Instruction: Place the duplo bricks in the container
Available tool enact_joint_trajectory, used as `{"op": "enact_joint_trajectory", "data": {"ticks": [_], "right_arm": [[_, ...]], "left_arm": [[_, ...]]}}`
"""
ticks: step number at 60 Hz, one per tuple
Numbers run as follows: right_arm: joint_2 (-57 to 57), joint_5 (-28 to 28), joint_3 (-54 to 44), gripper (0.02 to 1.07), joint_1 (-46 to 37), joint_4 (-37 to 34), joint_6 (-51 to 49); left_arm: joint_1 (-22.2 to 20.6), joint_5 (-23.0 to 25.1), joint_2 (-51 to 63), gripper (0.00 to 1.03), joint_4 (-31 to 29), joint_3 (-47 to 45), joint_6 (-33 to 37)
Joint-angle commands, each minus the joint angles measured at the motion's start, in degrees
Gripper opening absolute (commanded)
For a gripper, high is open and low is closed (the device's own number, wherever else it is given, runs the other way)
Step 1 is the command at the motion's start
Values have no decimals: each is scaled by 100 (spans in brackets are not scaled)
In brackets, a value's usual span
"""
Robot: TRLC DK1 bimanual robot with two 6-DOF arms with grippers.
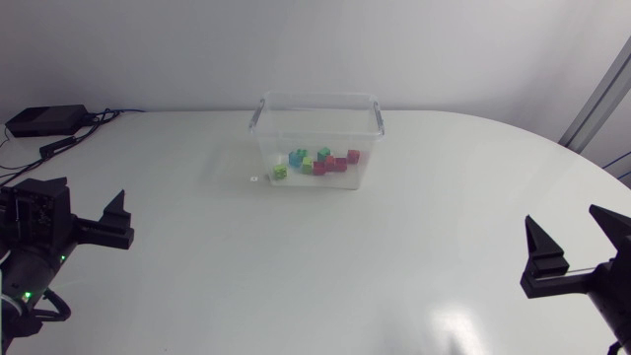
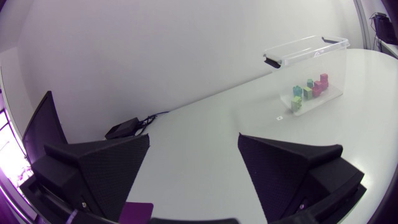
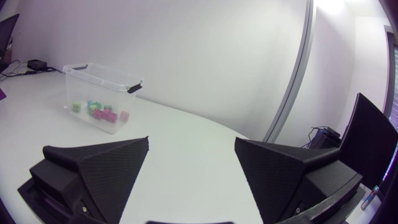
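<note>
Bright, even light leaves a soft sheen on the white table and only faint shadows.

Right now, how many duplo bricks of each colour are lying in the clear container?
red bricks: 4
green bricks: 4
blue brick: 1
Total: 9, all inside the container. The bricks look small and sit close together, so the count is my best reading.
</note>
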Motion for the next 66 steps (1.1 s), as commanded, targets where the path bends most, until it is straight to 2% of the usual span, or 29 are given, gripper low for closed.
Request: {"op": "enact_joint_trajectory", "data": {"ticks": [1, 27, 66], "right_arm": [[-38, -3, -155, 102, -42, 98, -49], [-47, -29, -260, 102, -25, 256, -23], [-76, -368, -937, 102, -71, 1167, 1074]], "left_arm": [[14, 37, -164, 99, 111, -166, 143], [-38, 37, -902, 99, 199, -482, 125], [-27, 714, -2793, 99, -998, -1031, -1497]]}}
